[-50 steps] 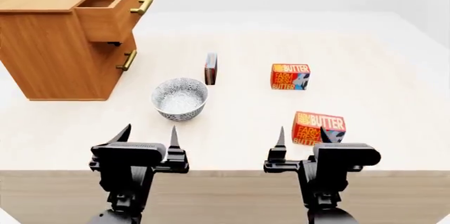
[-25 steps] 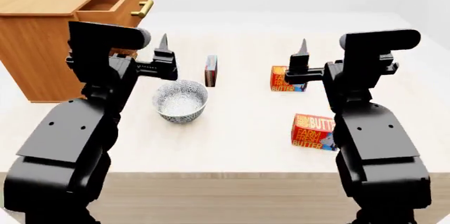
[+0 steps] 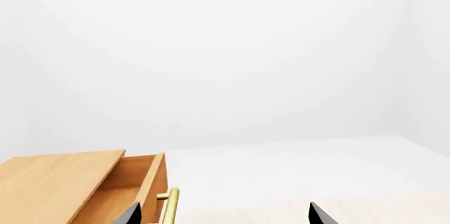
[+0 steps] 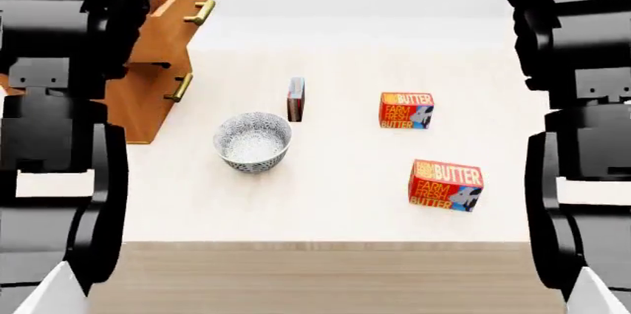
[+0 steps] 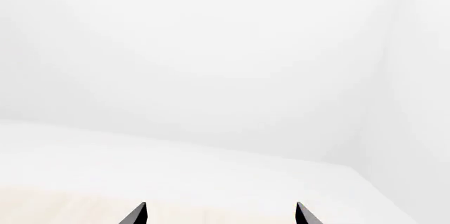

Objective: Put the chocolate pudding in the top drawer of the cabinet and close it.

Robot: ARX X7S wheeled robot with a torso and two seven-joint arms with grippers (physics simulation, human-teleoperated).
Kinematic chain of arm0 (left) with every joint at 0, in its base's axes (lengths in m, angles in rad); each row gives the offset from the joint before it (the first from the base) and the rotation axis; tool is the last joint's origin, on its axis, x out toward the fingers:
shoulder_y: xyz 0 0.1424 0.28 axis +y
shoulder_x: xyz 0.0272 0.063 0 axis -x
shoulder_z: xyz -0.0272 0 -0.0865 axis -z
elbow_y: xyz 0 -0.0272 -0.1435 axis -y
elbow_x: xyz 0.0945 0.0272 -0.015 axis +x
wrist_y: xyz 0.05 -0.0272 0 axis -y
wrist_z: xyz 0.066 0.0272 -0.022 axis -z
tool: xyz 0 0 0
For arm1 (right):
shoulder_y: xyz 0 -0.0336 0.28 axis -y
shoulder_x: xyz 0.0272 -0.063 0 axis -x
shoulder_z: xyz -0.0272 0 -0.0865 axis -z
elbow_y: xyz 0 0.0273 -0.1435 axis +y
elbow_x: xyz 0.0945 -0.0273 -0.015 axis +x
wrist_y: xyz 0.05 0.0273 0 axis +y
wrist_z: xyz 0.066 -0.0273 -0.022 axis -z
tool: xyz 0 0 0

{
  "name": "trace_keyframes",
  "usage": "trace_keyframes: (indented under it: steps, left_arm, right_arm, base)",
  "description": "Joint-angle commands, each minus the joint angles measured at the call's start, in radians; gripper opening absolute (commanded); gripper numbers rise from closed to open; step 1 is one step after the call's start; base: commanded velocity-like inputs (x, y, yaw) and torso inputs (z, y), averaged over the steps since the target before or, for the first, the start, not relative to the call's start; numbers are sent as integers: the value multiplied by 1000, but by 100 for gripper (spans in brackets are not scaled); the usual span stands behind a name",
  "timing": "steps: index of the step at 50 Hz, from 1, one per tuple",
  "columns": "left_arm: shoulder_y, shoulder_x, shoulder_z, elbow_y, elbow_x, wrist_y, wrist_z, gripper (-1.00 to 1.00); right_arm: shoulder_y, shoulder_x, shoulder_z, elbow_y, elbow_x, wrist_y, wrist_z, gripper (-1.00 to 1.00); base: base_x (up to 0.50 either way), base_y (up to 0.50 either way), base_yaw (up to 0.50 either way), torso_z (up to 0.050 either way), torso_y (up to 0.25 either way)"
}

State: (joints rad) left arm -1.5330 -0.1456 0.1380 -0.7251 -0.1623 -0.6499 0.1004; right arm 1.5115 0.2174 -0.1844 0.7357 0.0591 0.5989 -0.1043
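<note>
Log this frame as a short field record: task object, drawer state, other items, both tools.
pudding: chocolate pudding upright on the table, untouched
drawer: top drawer of the cabinet pulled open
other items: patterned bowl; far butter box; near butter box
left tool: left tool open, empty, raised high
right tool: right tool open, empty, raised high
progress: pudding not yet grasped

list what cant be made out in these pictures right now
- Light brown wooden cabinet: head view, mostly behind the black left arm.
- Open top drawer interior: both views, too shallow an angle.
- Thin chocolate pudding carton: print too small.
- Both grippers: wrist views, cut off below, only tips show.
</note>
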Motion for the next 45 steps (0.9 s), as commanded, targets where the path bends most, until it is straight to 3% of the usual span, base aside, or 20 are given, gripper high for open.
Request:
trace_keyframes:
  steps: [1,10,17,22,27,33,45]
  left_arm:
    - [-299,55,34,-580,40,251,43,100]
    - [-300,47,25,-563,42,223,50,100]
    - [-242,31,25,-410,33,128,42,100]
    - [-298,45,31,-553,39,211,54,100]
    - [-305,49,32,-574,42,225,57,100]
    - [-304,51,32,-573,43,227,63,100]
    - [-317,50,29,-579,48,228,68,100]
  right_arm:
    - [281,-41,-60,493,-31,-188,-62,100]
    - [288,-42,-78,499,-40,-180,-88,100]
    - [262,-39,-74,439,-29,-137,-90,100]
    - [251,-37,-74,416,-27,-120,-92,100]
    - [249,-34,-69,415,-22,-119,-90,100]
    - [235,-34,-72,393,-16,-110,-111,100]
    - [228,-38,-67,390,-5,-105,-116,100]
  base:
    - [0,0,0,0,0]
    - [0,427,0,0,0]
    - [0,500,0,0,0]
    - [0,500,0,0,0]
    - [0,456,0,0,0]
    - [0,0,0,0,0]
    - [497,0,0,0,0]
